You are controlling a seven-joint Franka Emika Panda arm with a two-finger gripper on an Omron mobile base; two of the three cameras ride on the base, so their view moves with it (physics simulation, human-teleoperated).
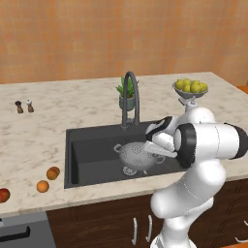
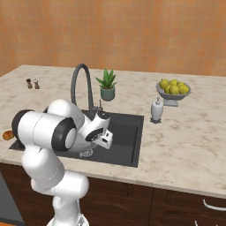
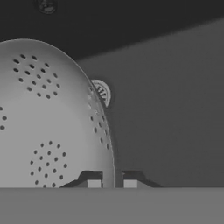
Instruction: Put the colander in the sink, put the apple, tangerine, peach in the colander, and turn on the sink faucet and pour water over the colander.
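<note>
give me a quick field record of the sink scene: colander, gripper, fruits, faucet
colander: inside the sink, empty
gripper: shut on the colander rim
apple: on the counter, left of the sink
tangerine: on the counter, beside the peach
faucet: no water seen running
step status: no fruit in the colander yet

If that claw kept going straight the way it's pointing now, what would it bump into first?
The gripper is shut on the rim of the colander, so it already touches that. Straight beyond the rim lies the dark floor of the sink, near the drain. That would likely come next, though depth is hard to judge.
</note>
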